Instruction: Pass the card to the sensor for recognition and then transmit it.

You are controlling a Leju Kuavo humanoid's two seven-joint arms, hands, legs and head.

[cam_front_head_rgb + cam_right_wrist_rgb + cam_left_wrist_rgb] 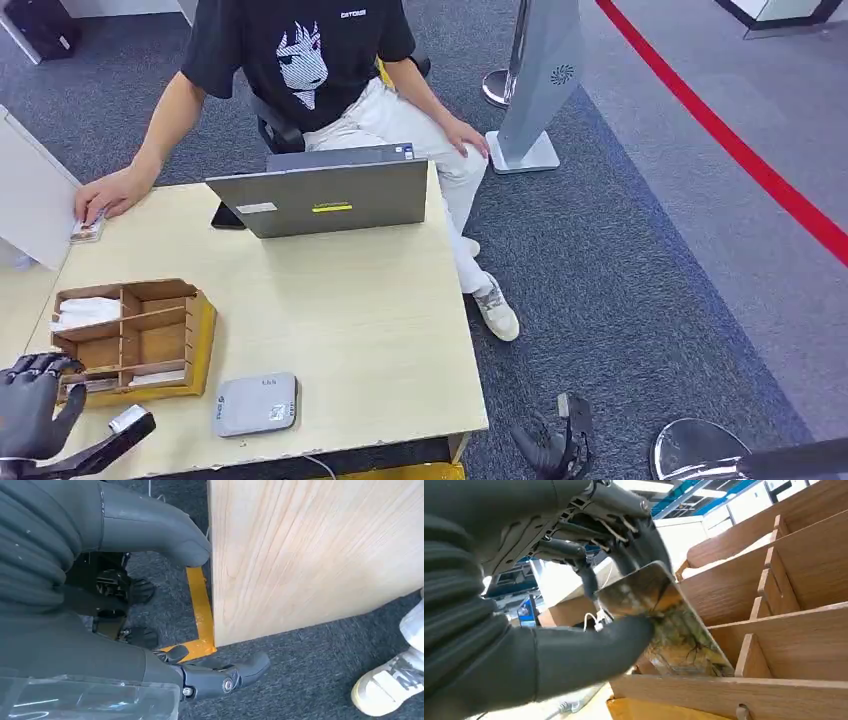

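Over at the near left corner of the pale wooden table [350, 320], the robot's left hand [35, 400] sits against the wooden compartment organizer [135, 340], fingers curled at its front edge. A grey card reader [256, 404] lies flat on the table just beside the organizer, and a grey laptop [320, 195] stands open at the far side. A seated person rests a hand [105, 195] on a small stack of cards [86, 230] at the far left corner. The right hand [555, 445] hangs low beside the table.

Close behind the left hand [589, 595], the thumb and dark fingers pinch a glossy picture card [674, 630], tilted over the organizer's [784, 595] dividers.

Behind the right hand [200, 610], thumb and fingers are apart, holding nothing, next to the table's side panel [310, 555] above dark carpet with a person's white sneaker [390, 685] nearby.
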